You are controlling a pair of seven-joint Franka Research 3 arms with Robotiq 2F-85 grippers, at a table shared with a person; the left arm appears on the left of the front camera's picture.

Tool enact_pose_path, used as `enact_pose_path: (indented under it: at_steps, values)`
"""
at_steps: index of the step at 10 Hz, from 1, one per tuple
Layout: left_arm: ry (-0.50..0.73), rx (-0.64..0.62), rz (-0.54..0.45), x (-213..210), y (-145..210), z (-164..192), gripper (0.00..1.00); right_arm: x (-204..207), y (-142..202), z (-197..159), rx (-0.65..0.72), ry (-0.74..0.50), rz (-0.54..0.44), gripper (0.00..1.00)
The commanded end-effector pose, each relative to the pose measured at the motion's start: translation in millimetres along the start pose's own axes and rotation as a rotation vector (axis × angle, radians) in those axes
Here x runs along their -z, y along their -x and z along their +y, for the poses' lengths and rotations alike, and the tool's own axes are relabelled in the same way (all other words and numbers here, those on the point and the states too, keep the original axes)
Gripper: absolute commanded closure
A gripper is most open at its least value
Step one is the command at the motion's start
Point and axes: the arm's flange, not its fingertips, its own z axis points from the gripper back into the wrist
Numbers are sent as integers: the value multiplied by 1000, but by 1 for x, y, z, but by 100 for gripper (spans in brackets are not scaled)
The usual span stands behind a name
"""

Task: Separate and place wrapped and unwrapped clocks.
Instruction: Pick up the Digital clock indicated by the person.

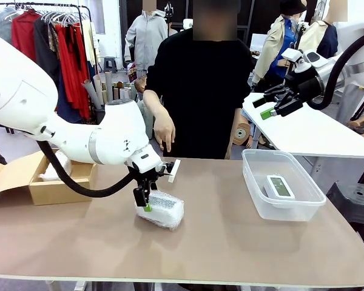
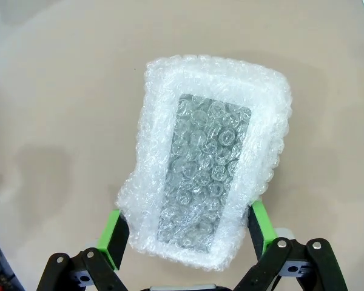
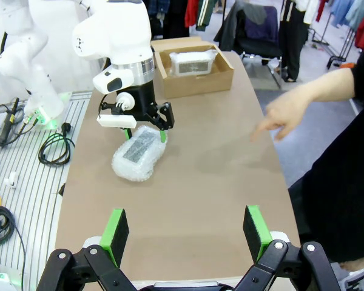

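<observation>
- Wrapped clock [image 2: 209, 163]: glossy, bumpy clear bubble wrap.
- Bare clock [image 1: 279, 186]: smooth white plastic casing.
- Bin [image 1: 258, 200]: smooth translucent plastic.
- Table [image 1: 230, 242]: matt, smooth brown top.
- Box [image 1: 54, 193]: matt brown cardboard.
- Left arm [image 1: 109, 142]: glossy white shell.

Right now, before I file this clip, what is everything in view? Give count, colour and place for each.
Bubble-wrapped clock on the table: one, white, left of centre.
Bubble-wrapped clock in the box: one, white.
Bare rectangular digital clock: one, white with a grey-green screen, lying in the tub.
Clear plastic tub: one, transparent, on the table's right side.
Open cardboard box: one, brown, at the far left corner.
Table: one, tan top.
Clothes rack: one, red and grey garments, behind left.
Person's hand: one, over the far edge.
Left gripper: black with green pads, open, astride the wrapped clock on the table.
Right gripper: same colours, open, raised, empty.
</observation>
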Motion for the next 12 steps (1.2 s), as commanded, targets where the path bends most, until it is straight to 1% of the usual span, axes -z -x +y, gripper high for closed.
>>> enact_pose_path:
  at_steps: [1,4,7,8,12]
  values:
    - [22,14,-42,7,3,3,0,-1,-1,1,-8,2,0,0]
    - [72,10,-53,20,1,2,0,-1,-1,1,-8,2,0,0]
    - [69,31,-39,25,3,-1,0,-1,-1,1,-8,2,0,0]
    - [70,62,-32,24,3,-1,19,-1,-1,1,-8,2,0,0]
    - [72,66,-36,11,-4,4,96,-1,-1,1,-8,2,0,0]
